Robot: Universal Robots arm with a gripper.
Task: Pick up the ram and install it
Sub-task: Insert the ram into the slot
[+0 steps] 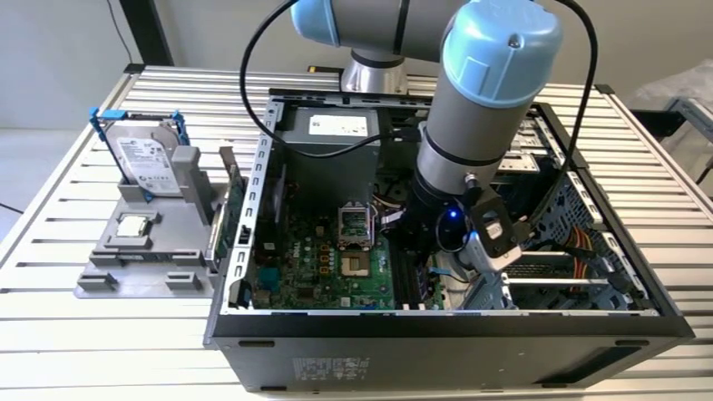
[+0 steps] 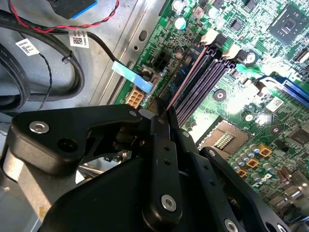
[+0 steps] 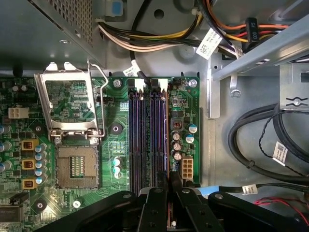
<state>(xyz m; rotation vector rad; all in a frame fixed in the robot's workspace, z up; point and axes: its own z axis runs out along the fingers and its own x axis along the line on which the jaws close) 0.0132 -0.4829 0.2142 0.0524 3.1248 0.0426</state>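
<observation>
Slatted metal surface carries an open computer case, lying on its side with the green motherboard exposed. At the exterior view's left, a grey holder keeps a silver hard drive upright and a small square chip flat. I reach down into the case. My pincer is closed narrowly on the ram, gripping it by its flat faces. In the second wrist view the ram stands directly over the dark memory slots, just beside the open processor socket, its lower edge at a slot.
</observation>
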